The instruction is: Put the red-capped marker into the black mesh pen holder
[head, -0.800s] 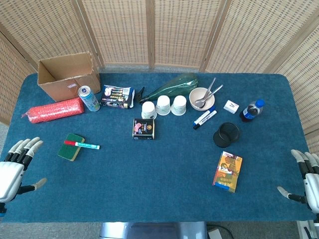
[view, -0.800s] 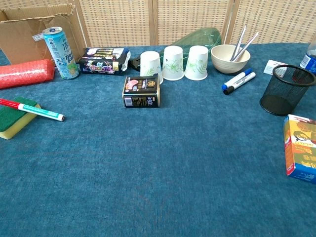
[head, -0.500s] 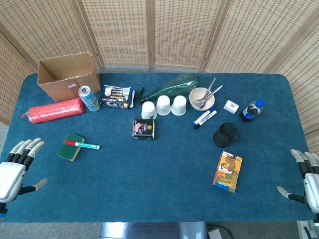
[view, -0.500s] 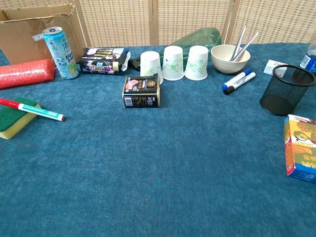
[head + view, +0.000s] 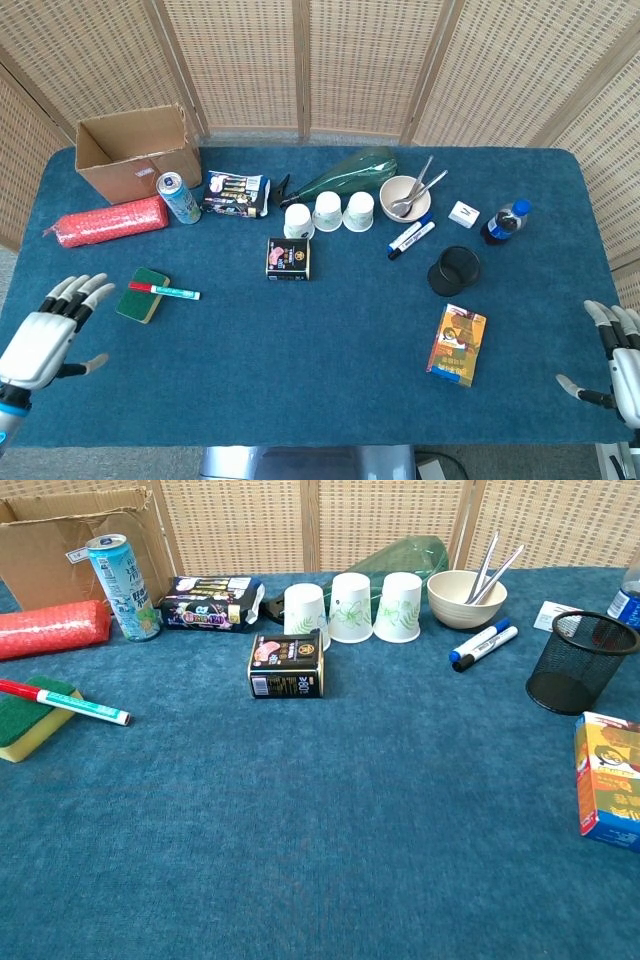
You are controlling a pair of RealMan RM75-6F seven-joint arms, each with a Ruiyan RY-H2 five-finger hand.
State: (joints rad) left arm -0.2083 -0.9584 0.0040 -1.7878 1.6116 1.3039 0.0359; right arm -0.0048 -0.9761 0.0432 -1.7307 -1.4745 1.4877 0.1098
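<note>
1. The marker with the red cap lies flat across a green sponge at my left, its white end out on the table.
2. The pen holder stands upright far to the right, near a snack box.
3. I see my left hand with fingers spread, holding nothing, near the sponge.
4. My right hand sits at the right edge, fingers apart, holding nothing.

Three paper cups, three markers, one sponge, two hands
</note>
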